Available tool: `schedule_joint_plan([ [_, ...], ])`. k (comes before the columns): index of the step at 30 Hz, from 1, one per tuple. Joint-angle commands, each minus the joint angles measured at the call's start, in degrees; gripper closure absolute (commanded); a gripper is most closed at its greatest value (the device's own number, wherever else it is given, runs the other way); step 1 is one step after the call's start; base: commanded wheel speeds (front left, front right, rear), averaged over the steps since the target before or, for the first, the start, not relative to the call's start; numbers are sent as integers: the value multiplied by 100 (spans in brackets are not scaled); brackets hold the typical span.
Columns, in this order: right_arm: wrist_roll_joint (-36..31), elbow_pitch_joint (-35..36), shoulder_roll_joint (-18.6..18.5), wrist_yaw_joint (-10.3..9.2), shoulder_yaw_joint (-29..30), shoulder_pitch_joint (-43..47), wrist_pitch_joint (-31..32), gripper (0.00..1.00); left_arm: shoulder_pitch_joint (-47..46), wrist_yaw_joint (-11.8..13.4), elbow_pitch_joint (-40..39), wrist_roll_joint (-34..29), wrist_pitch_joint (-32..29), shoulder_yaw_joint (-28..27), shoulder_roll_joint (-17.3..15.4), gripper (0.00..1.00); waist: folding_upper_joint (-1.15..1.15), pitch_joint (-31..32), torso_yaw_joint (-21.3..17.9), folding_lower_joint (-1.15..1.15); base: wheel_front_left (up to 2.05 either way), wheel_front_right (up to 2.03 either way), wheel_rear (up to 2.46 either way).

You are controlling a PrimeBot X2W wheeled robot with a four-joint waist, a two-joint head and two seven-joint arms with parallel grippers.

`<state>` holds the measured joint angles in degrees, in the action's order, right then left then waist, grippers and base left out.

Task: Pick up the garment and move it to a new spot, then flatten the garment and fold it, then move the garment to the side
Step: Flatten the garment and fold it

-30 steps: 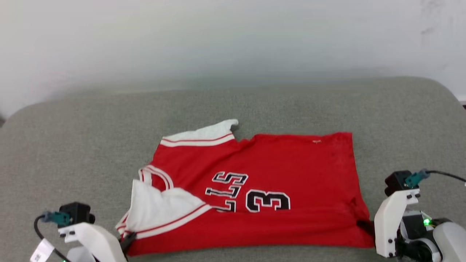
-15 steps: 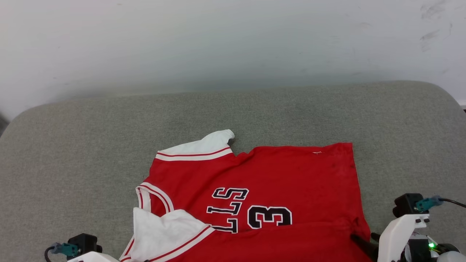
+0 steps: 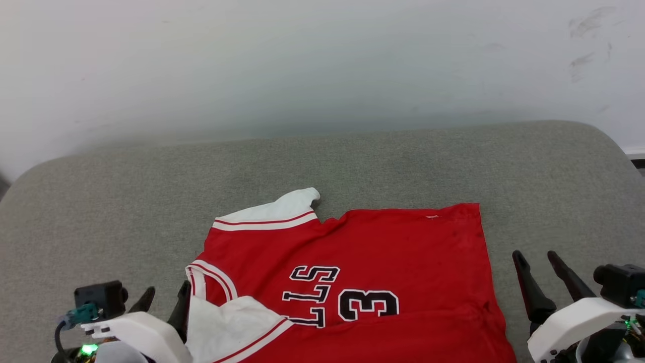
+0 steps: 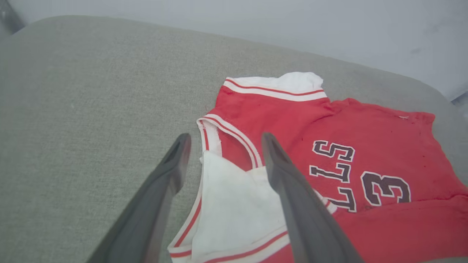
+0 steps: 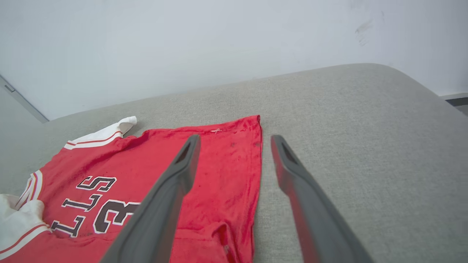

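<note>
Head view — left claw [image 3: 166, 296] gapes wide and empty just beside the garment [image 3: 383, 242], at its collar end; right claw [image 3: 534, 257] likewise gapes, empty — near its hem.

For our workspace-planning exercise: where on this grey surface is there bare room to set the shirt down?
Bare: the strip of surface between wall and shirt, plus stretches left and right of it. Crowded: the near edge, where left gripper and right gripper flank it.

Left gripper [image 3: 167, 289]: white shell [image 3: 136, 327], dark fingers [image 3: 180, 310], teal cable plug [image 3: 80, 313].
</note>
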<state>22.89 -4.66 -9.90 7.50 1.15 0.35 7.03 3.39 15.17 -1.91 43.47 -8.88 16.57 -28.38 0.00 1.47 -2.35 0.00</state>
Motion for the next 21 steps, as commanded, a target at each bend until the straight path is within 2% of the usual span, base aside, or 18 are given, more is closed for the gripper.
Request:
schedule_joint_plan([
  [1,-205,113,95,-2,101,81,-203,0,-230,18,15,-188,233,66,91,0,0,-9,-56,0,0,0,0],
  [5,-475,300,187,-2,165,-59,-372,0,-876,-135,251,-471,632,219,294,0,0,-169,-188,0,0,0,0],
  [7,-492,345,189,-2,169,-109,-370,0,-1032,-183,328,-499,644,252,320,0,0,-253,-219,0,0,0,0],
  [12,-521,570,179,-2,132,-456,-381,0,-2136,-503,816,-546,526,316,353,0,0,-856,-401,0,0,0,0],
  [18,-482,672,161,-2,21,-893,-455,0,-3472,-1070,1614,-353,-166,486,319,0,0,-1434,-658,0,0,0,0],
  [21,-439,622,180,-2,-55,-1101,-522,0,-4234,-1433,2112,-127,-1061,642,213,0,0,-1748,-843,0,0,0,0],
])
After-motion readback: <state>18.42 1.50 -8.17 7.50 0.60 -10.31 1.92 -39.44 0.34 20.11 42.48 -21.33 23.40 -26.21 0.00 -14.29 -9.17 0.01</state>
